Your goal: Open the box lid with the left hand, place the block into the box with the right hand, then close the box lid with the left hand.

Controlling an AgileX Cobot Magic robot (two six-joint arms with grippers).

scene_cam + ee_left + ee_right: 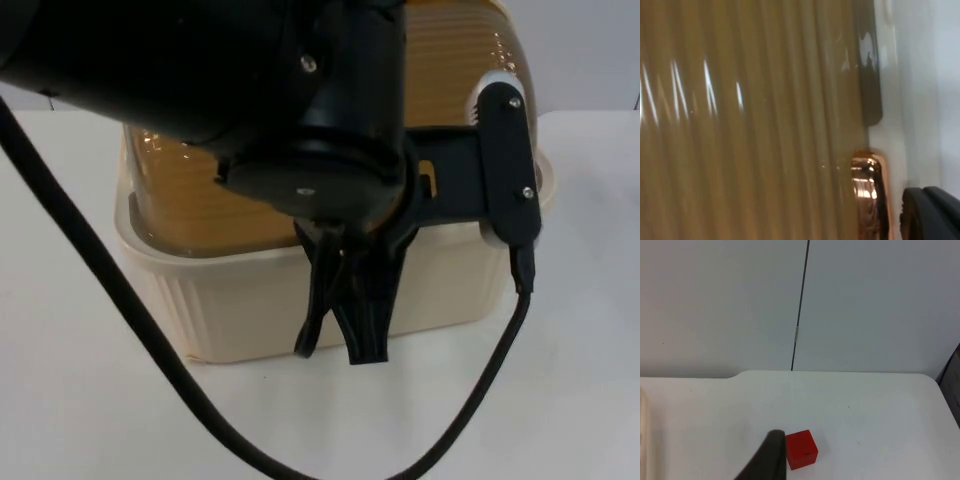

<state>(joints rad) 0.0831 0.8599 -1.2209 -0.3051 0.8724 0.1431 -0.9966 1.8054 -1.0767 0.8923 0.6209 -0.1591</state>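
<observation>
Left gripper (345,335) hung at near wall of cream box (250,290), amber lid (200,190) down; finger spread unclear. Red block (801,449) sat on table (880,410).

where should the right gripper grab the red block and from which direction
Probably from above, fingers closing on two opposite flat side faces of the red block. It sits flat on the white table with open space all round, so either pair of faces looks reachable.

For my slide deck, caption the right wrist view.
Red block on the white table, right gripper's fingertip beside it.
</observation>
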